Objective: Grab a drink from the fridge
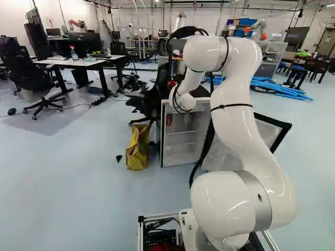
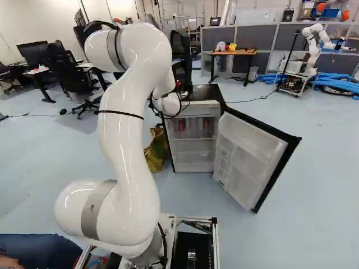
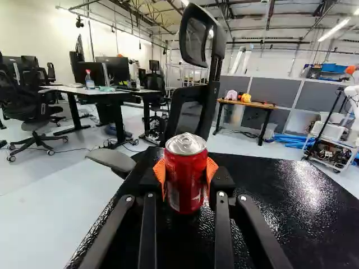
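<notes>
Gripping the red can (image 3: 186,176) from both sides with my gripper (image 2: 178,88); I'm positioning it over the fridge's black top (image 2: 206,93), upper middle of the right base view. Fridge door (image 2: 247,159) is standing open.

I see the red drink can (image 3: 185,175) held upright, its silver lid facing up, over the black fridge top, nearer the side edge away from the door; I can't tell whether its base touches. The fridge (image 2: 206,92) stands upright, door (image 2: 249,154) swung wide, pale inside, with red drinks (image 2: 206,124) high in it.
</notes>
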Available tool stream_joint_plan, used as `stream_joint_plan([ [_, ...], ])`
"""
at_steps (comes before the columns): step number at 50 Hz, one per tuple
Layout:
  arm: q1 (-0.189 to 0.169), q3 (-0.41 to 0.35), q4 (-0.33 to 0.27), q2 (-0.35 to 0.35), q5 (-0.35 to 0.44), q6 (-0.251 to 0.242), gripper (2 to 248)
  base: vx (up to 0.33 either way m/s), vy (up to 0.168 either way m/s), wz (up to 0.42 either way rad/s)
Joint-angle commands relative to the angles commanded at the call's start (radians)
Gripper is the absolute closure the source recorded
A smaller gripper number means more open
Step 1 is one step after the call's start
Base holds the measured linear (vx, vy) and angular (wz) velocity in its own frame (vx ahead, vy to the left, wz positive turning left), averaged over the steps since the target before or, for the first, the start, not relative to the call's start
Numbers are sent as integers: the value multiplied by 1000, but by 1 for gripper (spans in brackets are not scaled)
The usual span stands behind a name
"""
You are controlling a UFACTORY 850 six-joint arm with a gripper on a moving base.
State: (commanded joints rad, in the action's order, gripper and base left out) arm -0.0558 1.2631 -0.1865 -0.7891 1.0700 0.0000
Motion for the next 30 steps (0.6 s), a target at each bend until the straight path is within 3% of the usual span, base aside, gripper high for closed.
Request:
stream_joint_plan([
  [22,0,14,0,-10,-10,0,158,0,0,0],
  [27,0,14,0,-10,-10,0,149,0,0,0],
  [28,0,14,0,-10,-10,0,116,0,0,0],
  [30,0,14,0,-10,-10,0,116,0,0,0],
])
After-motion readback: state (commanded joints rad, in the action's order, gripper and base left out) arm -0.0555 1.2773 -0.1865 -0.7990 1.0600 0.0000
